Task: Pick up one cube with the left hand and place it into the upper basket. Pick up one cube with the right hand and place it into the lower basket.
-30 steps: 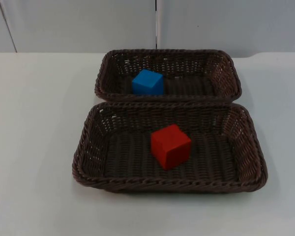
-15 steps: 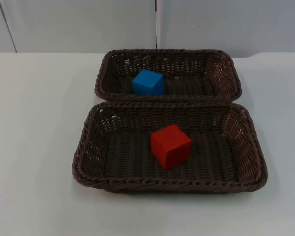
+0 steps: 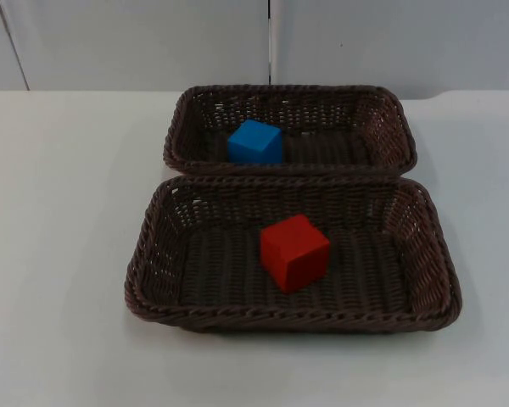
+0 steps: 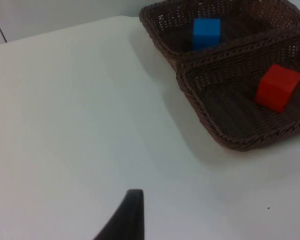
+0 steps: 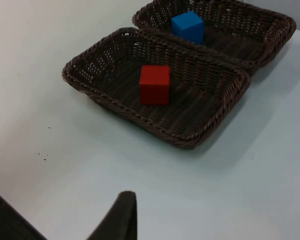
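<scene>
A blue cube (image 3: pixel 255 142) sits in the upper dark wicker basket (image 3: pixel 393 108), toward its left end. A red cube (image 3: pixel 294 252) rests near the middle of the lower basket (image 3: pixel 150 248). In the left wrist view, the left gripper (image 4: pixel 128 216) waits over bare table, well apart from the baskets, with the blue cube (image 4: pixel 206 33) and red cube (image 4: pixel 277 87) ahead. In the right wrist view, the right gripper (image 5: pixel 121 216) also waits over bare table, short of the lower basket (image 5: pixel 92 92). The red cube (image 5: pixel 155 84) and blue cube (image 5: pixel 188 26) lie beyond it.
The two baskets stand side by side with their long rims touching. White table top (image 3: pixel 59 220) spreads out to the left, right and front of them. A grey partition wall (image 3: pixel 136 42) stands behind the upper basket.
</scene>
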